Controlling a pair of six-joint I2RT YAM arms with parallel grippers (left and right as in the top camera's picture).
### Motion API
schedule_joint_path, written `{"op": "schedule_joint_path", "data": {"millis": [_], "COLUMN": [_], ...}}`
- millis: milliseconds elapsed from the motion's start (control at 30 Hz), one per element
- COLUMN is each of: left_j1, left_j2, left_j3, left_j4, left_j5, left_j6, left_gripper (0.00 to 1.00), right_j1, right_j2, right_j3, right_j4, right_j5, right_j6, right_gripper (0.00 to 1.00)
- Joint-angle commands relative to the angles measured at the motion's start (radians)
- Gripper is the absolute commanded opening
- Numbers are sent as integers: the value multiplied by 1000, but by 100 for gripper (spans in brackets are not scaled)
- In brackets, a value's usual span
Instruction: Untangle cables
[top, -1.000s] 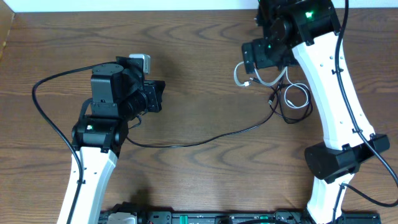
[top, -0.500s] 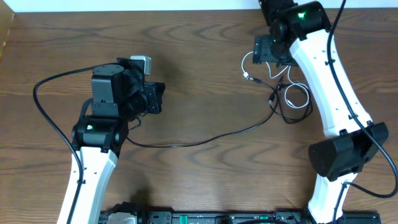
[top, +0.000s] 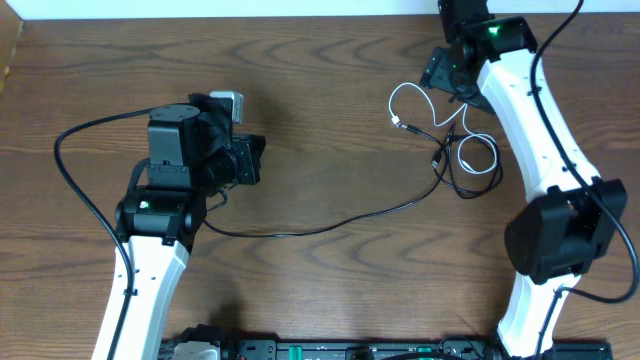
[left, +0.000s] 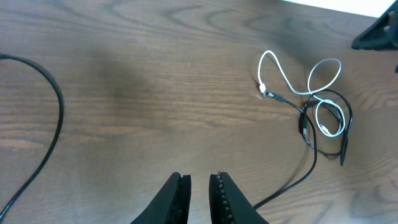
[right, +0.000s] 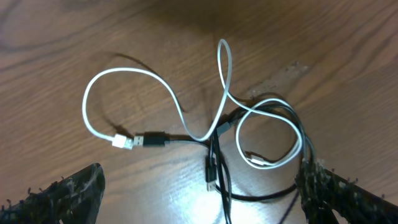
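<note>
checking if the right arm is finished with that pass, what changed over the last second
The right gripper, jaws wide and holding nothing, came down toward the table and moved right. The white cable loop shifted a little the same way and now lies spread flat. The left gripper stayed slightly open in place, and the black cable kept its long curve.

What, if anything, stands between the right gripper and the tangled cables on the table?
Nothing visible does. The right gripper is open and faces the black and white cables. Its wrist view shows only bare wooden table around them.
</note>
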Motion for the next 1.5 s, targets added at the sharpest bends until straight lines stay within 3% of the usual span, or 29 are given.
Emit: {"op": "schedule_joint_path", "data": {"millis": [0, 533, 600, 767, 800, 867, 900, 1167, 1467], "left_j1": [-2, -2, -2, -2, -2, -2, -2, -2, -2], "left_j2": [2, 2, 1, 1, 1, 1, 1, 1, 1], "left_j3": [-2, -58, -58, -58, -58, -58, -58, -58, -58], "left_j4": [-19, -32, -32, -32, -32, -32, -32, -32, -29], "left_j5": [6, 6, 9, 32, 32, 32, 32, 33, 50], "left_j6": [10, 9, 9, 9, 9, 9, 9, 9, 9], "left_gripper": [17, 17, 17, 17, 17, 17, 17, 17, 17], "right_j1": [-12, -81, -97, -120, -121, -121, -121, -119, -121], "right_j2": [53, 193, 203, 230, 234, 241, 244, 240, 163], "right_j3": [-18, -18, -18, -18, -18, -18, -18, 19, 230], "right_j4": [14, 63, 66, 69, 71, 73, 73, 84, -50], "right_j5": [25, 37, 36, 12, 6, 3, 0, -165, -97], "right_j6": [90, 210, 210, 203, 194, 190, 190, 84, -58], "right_gripper": [95, 94, 87, 57, 45, 3, 1, 1, 1]}}
